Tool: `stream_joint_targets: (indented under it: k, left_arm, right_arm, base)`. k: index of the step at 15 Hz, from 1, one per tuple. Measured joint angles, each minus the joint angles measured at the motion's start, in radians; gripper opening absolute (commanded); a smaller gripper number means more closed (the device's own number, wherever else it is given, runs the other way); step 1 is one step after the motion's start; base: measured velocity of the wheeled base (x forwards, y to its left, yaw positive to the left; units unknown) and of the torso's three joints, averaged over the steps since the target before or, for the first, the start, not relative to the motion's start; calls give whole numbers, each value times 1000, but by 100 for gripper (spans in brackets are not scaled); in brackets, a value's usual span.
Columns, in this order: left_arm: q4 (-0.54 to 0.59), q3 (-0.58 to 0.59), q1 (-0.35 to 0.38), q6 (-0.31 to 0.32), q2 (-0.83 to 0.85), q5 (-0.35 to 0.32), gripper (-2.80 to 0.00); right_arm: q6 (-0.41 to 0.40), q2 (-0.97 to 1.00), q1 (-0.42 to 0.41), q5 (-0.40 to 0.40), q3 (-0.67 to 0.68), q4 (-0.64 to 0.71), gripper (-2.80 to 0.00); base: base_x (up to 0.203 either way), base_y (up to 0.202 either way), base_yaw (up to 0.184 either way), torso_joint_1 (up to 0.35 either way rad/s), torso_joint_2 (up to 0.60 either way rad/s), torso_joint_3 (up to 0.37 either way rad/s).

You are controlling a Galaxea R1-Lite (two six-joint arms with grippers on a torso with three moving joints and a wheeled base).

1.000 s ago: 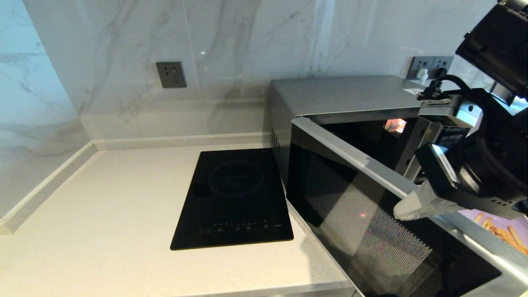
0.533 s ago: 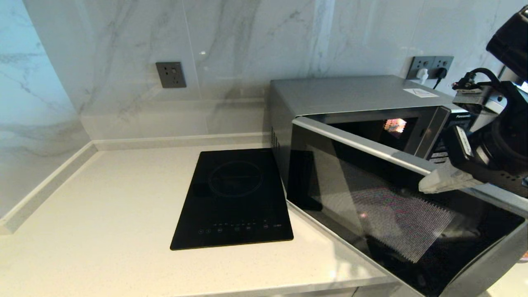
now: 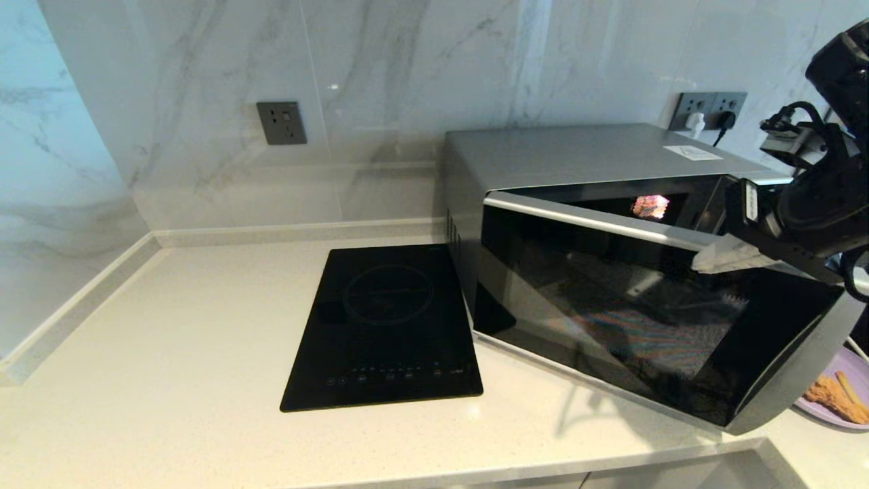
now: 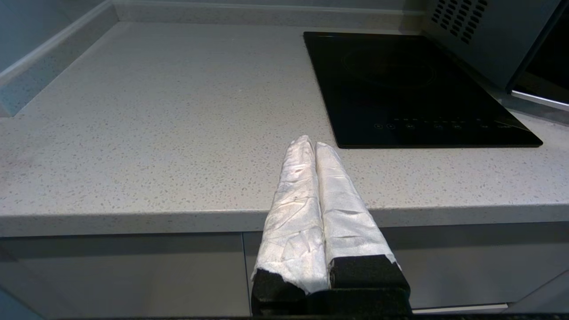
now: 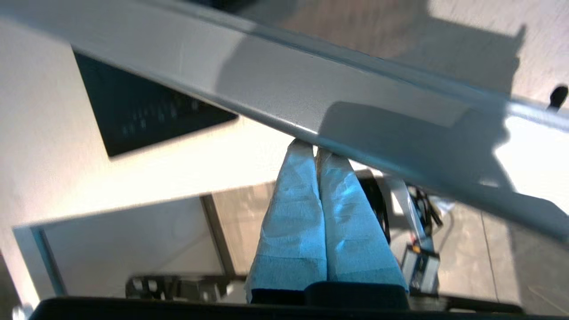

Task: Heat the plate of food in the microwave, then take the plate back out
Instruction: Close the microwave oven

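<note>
The silver-grey microwave stands at the back right of the counter, its dark glass door partly open and swung out to the front. My right gripper is shut, and its white-wrapped tips touch the door's silver top edge. The lilac plate of food shows only in part, low at the right past the door's free edge; I see a brown breaded piece and a fry on it. My left gripper is shut on nothing, well above the counter top at its front edge.
A flat black induction hob lies left of the microwave. The marble wall carries one socket and a double socket with plugs behind the microwave. Bare counter stretches left to a raised corner kerb.
The microwave door has swung from wide open toward the oven, with my right gripper moving back and right along with its top edge. The plate is now visible past the door's free edge.
</note>
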Motion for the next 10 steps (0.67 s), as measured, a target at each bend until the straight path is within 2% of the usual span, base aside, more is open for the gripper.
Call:
stream_joint_targets:
  k: [10]
  left_arm:
    - [0,0,0,0,0,0,-280]
  right_arm:
    - [0,127,-159,-2,-37,-237,-280]
  base:
    - [0,0,0,0,0,0]
